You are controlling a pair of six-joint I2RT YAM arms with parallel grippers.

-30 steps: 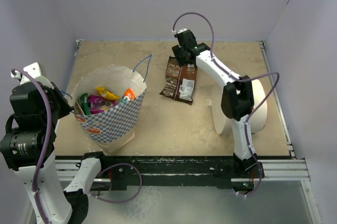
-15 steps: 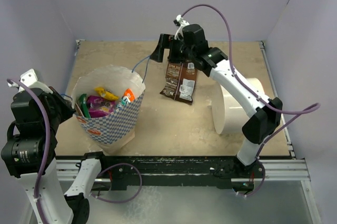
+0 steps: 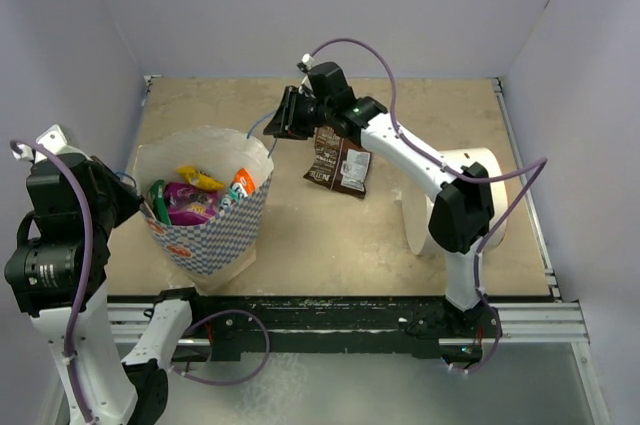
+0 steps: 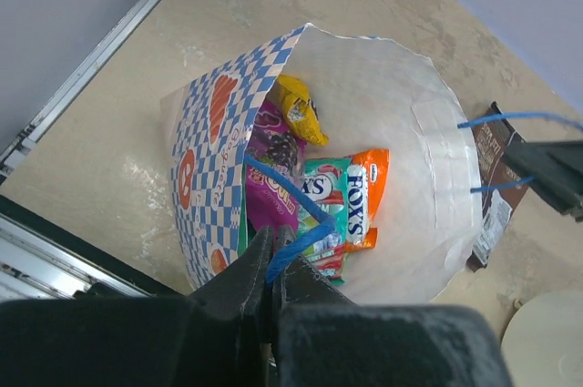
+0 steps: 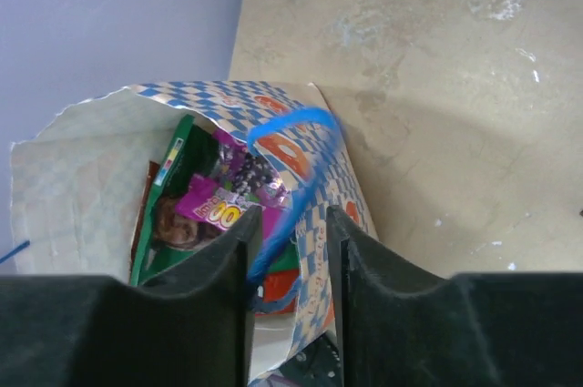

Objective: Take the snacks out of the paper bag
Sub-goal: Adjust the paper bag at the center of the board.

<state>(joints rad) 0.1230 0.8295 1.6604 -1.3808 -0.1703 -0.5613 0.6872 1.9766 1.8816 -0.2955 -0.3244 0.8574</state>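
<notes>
1. The paper bag (image 3: 215,230) stands upright at the left of the counter (image 3: 340,235), with its mouth wide.
2. Snacks lie inside it: a yellow packet (image 4: 299,109), a magenta one (image 4: 269,178) and an orange-and-teal Fox's packet (image 4: 351,196).
3. The left gripper (image 4: 273,243) is pinched tight on the near blue string handle (image 4: 291,192).
4. The right gripper (image 5: 287,223) stands part-way apart, and the far handle (image 5: 290,120) runs loose between its fingers.
5. A brown packet (image 3: 338,160) lies on the counter near the bag.

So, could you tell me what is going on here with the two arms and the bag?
The left gripper is shut on the near handle of the bag. The right gripper has its open fingers either side of the far handle. Most snacks are in the bag; one brown packet lies on the table beside it.
</notes>
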